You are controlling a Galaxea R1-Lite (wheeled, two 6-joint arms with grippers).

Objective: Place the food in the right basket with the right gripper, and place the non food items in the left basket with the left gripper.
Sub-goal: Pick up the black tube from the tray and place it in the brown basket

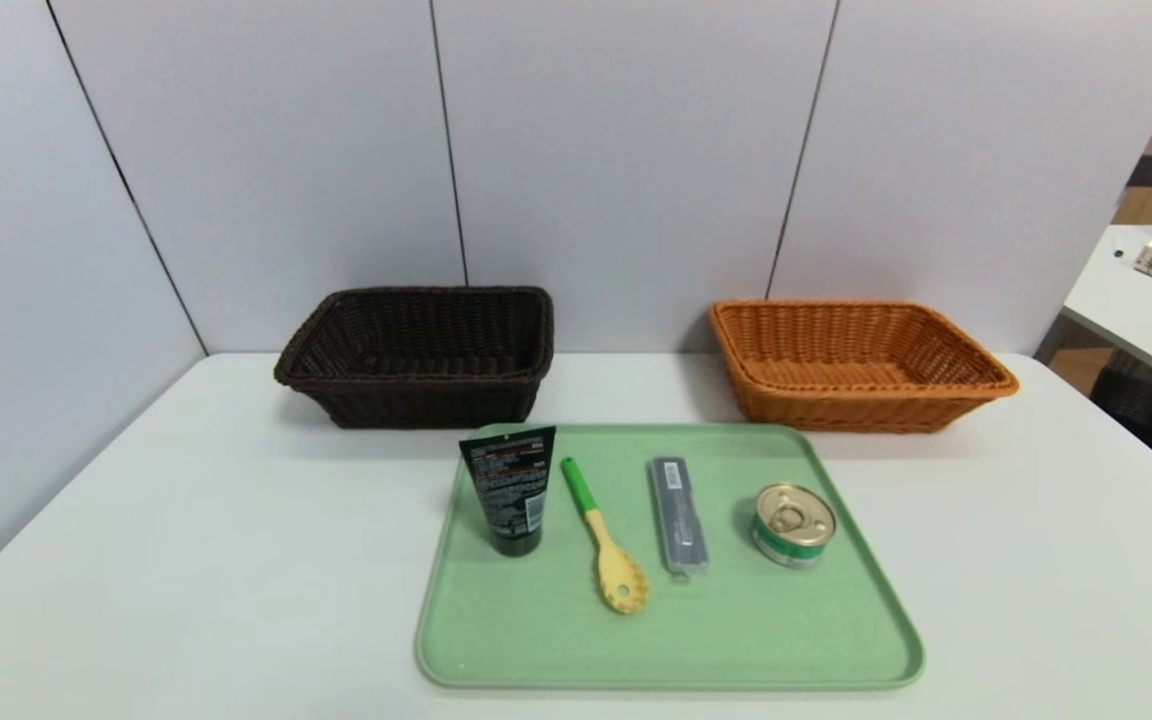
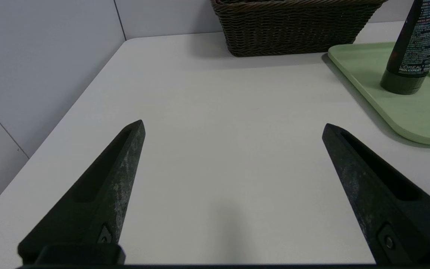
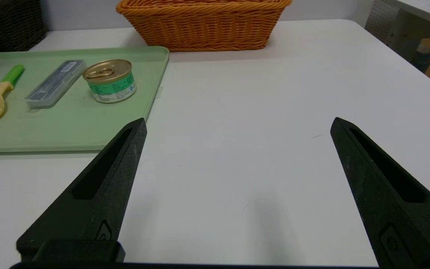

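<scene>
Left gripper (image 2: 233,125): fingers spread wide, holding nothing, above the white table (image 1: 186,560). Dark brown wicker basket (image 1: 416,355) behind. Pale green tray (image 1: 671,640) carries, in order, a standing black tube (image 1: 509,490), green-handled yellow spoon (image 1: 604,535), grey flat case (image 1: 677,515), green-labelled tin can (image 1: 793,524). Orange wicker basket (image 1: 856,365). Right gripper (image 3: 237,123): wide apart, empty.

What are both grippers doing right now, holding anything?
Left gripper: open, empty, over bare table left of the green tray.
Right gripper: open, empty, over the table right of it.
</scene>
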